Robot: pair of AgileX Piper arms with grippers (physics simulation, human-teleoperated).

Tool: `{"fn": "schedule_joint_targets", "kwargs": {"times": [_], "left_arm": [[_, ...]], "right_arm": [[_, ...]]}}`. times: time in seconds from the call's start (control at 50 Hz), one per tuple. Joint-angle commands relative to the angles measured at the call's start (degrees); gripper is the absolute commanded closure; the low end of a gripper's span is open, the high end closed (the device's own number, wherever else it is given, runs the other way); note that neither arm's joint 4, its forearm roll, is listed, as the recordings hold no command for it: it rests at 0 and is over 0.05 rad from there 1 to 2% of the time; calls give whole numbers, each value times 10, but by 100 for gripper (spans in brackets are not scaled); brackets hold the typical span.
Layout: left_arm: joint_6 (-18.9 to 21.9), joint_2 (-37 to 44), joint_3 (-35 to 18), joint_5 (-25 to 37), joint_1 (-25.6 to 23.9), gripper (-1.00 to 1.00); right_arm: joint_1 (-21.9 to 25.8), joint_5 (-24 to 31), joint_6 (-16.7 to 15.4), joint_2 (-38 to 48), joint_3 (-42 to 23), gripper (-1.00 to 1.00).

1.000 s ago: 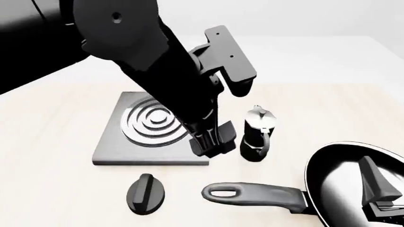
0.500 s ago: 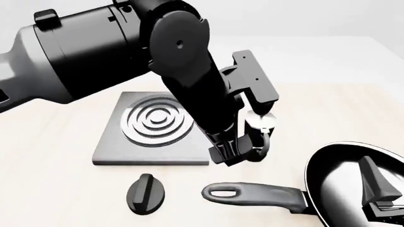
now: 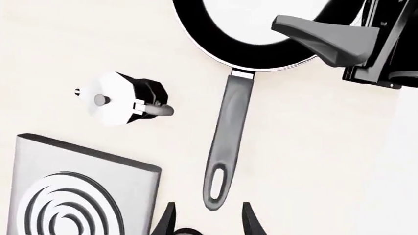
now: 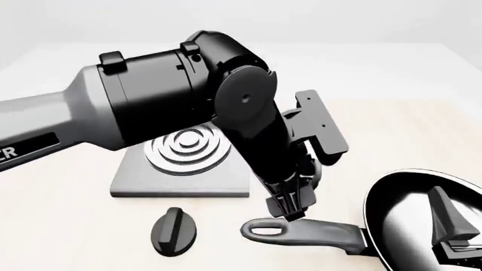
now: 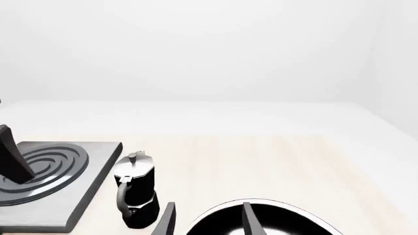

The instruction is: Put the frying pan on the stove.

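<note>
The frying pan (image 4: 410, 217) sits on the table at the front right, its long grey handle (image 4: 309, 232) pointing left with the loop end free. My left gripper (image 4: 292, 208) hangs open just above the handle's loop end. In the left wrist view its fingertips (image 3: 249, 221) straddle the loop of the handle (image 3: 228, 142), below the pan (image 3: 216, 39). The stove (image 4: 150, 182) lies left of centre, partly hidden by my left arm. My right gripper (image 4: 452, 228) is open over the pan's inside; its fingertips (image 5: 251, 223) show above the pan (image 5: 267, 220).
A black oval knob (image 4: 175, 230) lies in front of the stove. The small moka pot (image 3: 121, 100) stands between stove and pan, hidden by my left arm in the front view; it shows in the right wrist view (image 5: 135, 196) next to the stove (image 5: 58, 186).
My left arm has swung right and down, from over the stove's front corner, past the moka pot, to the pan handle's loop end. The right arm and pan have not moved.
</note>
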Motion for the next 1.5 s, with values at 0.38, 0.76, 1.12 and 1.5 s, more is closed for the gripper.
{"fn": "schedule_joint_targets", "kwargs": {"times": [0.38,0.76,1.12,1.5], "left_arm": [[-13,25,48,-70,-12,-100],[-31,15,85,-111,-24,-100],[-40,22,119,-149,-29,-100],[-31,47,116,-169,-8,-100]], "right_arm": [[0,0,0,0,0,-100],[0,0,0,0,0,-100],[0,0,0,0,0,-100],[0,0,0,0,0,-100]]}}
